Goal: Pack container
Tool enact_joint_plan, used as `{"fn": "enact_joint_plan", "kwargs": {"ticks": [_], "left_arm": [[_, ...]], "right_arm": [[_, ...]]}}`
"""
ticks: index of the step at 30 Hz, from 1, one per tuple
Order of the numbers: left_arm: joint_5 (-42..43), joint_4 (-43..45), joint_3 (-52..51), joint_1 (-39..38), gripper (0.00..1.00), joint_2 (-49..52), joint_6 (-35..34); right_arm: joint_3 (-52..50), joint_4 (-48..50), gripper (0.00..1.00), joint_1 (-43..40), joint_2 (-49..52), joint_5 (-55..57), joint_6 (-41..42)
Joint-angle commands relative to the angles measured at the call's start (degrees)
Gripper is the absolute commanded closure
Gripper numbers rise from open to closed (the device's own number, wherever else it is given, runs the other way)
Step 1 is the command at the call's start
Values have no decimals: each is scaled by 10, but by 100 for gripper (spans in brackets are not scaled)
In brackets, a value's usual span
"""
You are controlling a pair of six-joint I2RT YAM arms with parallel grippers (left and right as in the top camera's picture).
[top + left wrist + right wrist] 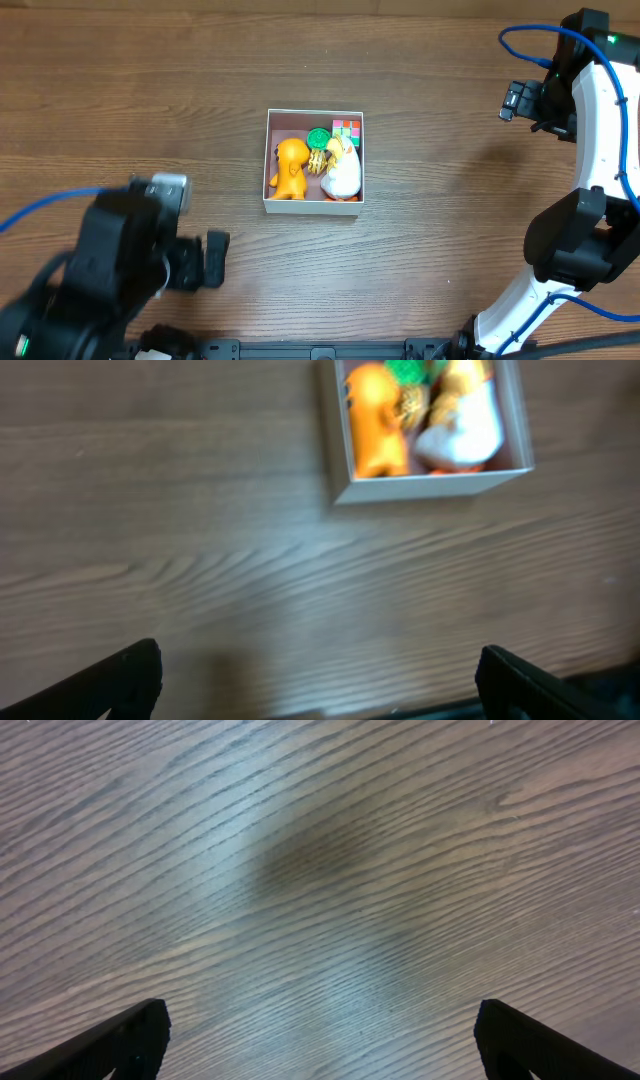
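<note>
The container (266,160), a shallow square box with thin white walls, sits at the table's middle. Inside it are an orange toy animal (290,168), a white and yellow toy (341,172), a green round piece (319,137) and a small colourful cube (346,128). The left wrist view shows the container (430,486) near the top with the orange toy (375,420) and the white toy (462,430). My left gripper (318,685) is open and empty over bare table, left and in front of the container. My right gripper (320,1040) is open and empty, far right of it.
The wooden table (200,90) runs all around the container. My left arm (120,260) covers the front left corner. My right arm (590,150) stands along the right edge, with a blue cable (525,40) at the far right.
</note>
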Motion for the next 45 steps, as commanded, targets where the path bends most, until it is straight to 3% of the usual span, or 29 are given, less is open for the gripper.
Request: {"fn": "enact_joint_plan", "kwargs": {"ticks": [1, 5, 32, 39, 45], "left_arm": [[23, 29, -44, 0, 0, -76, -42], [12, 35, -80, 0, 0, -112, -77], [0, 23, -92, 0, 0, -111, -67], [1, 61, -96, 0, 0, -111, 3], [1, 150, -142, 0, 0, -111, 62]], "right_arm": [[0, 2, 0, 2, 1, -1, 2], [0, 2, 0, 2, 1, -1, 2], [0, 2, 0, 2, 1, -1, 2], [0, 2, 0, 2, 1, -1, 2], [0, 2, 0, 2, 1, -1, 2]]}}
